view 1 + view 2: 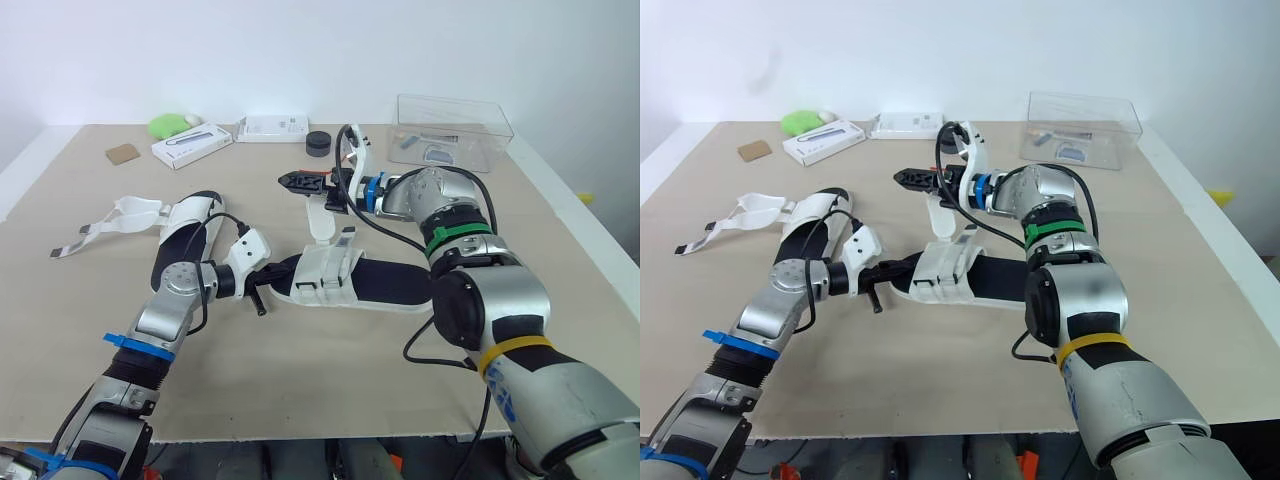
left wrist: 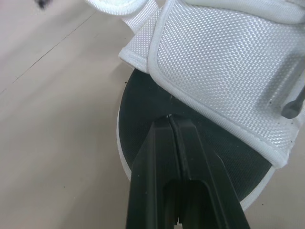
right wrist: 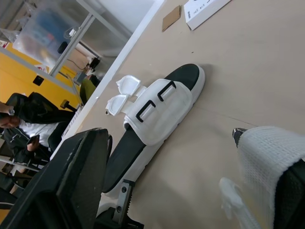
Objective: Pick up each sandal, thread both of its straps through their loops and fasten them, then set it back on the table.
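The left gripper [image 2: 169,119] is holding its two black fingers [image 2: 152,162] together with nothing between them. Their tips are touching the black footbed of the nearer sandal [image 2: 214,62] at its toe end, just under the white woven upper. Behind them the wrist is bending so the gripper points toward the right of the frame, low over the table [image 1: 330,390]. The left forearm is slanting down to the lower left corner.

This sandal is lying flat at the centre of the frame, toe to the left. The right gripper [image 1: 290,181] is hovering above it at upper centre, fingers apart and pointing left. A white strap [image 1: 320,222] is rising from the sandal's upper and resting against one finger. The right wrist is turning leftward, the forearm is running back to a bent elbow at mid right, and the rest of the arm is dropping to the lower right corner.

The second sandal [image 1: 185,235] is lying at mid left, its loose straps [image 1: 110,222] spreading toward the left edge. A clear box [image 1: 455,125] is sitting at upper right.
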Robot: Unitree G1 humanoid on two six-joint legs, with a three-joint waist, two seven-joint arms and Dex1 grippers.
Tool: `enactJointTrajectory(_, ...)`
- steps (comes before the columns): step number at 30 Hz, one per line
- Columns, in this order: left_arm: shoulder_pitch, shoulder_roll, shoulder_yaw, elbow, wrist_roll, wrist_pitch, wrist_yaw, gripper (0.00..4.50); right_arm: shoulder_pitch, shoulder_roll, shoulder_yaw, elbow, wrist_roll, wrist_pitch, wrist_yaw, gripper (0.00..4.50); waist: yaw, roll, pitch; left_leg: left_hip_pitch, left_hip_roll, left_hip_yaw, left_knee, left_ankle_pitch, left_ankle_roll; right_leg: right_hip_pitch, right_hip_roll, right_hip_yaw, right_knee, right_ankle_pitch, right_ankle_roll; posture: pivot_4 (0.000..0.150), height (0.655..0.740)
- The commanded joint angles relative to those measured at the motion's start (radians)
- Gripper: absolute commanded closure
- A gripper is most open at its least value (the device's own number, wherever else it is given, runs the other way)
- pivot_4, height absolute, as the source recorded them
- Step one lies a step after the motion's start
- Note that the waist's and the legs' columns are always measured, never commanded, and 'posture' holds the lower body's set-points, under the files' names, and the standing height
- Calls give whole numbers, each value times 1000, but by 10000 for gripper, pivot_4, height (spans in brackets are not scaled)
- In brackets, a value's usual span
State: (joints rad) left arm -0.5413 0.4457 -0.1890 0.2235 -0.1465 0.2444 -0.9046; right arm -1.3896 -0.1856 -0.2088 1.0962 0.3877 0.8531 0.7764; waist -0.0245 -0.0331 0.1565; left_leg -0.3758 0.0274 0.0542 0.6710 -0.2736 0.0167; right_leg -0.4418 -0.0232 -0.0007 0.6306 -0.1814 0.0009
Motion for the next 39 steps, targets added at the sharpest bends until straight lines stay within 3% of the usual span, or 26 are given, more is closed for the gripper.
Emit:
enactJointTrajectory(1,10,1,-27,48,38,20,5,45000,-42,-14,-38,-34,25,-17,-11,255,0,0,0,0,0,0,0,0,0,0,0,0,0,0,0,1500,7400)
enactJointTrajectory(2,9,1,-27,50,39,19,4,45000,-41,-16,-41,-33,25,-21,-14,255,0,0,0,0,0,0,0,0,0,0,0,0,0,0,0,1500,7400)
enactJointTrajectory(3,8,2,-27,51,39,18,4,45000,-40,-18,-43,-33,24,-24,-17,5924,0,0,0,0,0,0,0,0,0,0,0,0,0,0,0,1500,7400)
enactJointTrajectory(7,8,4,-27,52,39,18,2,45000,-39,-19,-51,-40,23,-25,-24,20451,0,0,0,0,0,0,0,0,0,0,0,0,0,0,0,1500,7400)
enactJointTrajectory(11,9,7,-27,50,39,20,1,45000,-41,-23,-50,-56,27,-18,-2,41449,0,0,0,0,0,0,0,0,0,0,0,0,0,0,0,1500,7400)
enactJointTrajectory(12,10,7,-27,49,39,21,1,45000,-37,-22,-41,-71,24,-17,9,44441,0,0,0,0,0,0,0,0,0,0,0,0,0,0,0,1500,7400)
enactJointTrajectory(19,20,8,-26,37,37,27,5,45000,151,-47,248,-419,-140,-244,181,44441,0,0,0,-1,0,-1,0,0,0,0,0,-1,0,-1,2,1500,7400)
enactJointTrajectory(24,28,9,-27,30,35,28,8,45000,334,-133,466,-652,-389,-800,168,44441,0,0,0,-1,-1,0,0,0,-1,0,0,-1,0,-4,7,1500,7400)
enactJointTrajectory(30,22,5,-30,37,34,27,6,45000,400,-221,569,-683,-565,-1436,110,44441,0,0,0,1,-1,1,0,0,-1,0,0,-1,0,-4,8,1500,7400)
enactJointTrajectory(33,14,3,-32,46,35,23,3,45000,386,-291,631,-642,-729,-1757,32,44441,1,0,1,1,0,1,0,0,-1,0,0,-1,0,-4,7,1500,7400)
enactJointTrajectory(39,10,1,-35,49,36,21,-1,45000,342,-340,690,-549,-934,-1934,-85,44441,1,0,1,3,0,5,0,0,-1,0,0,2,0,-4,6,1500,7400)
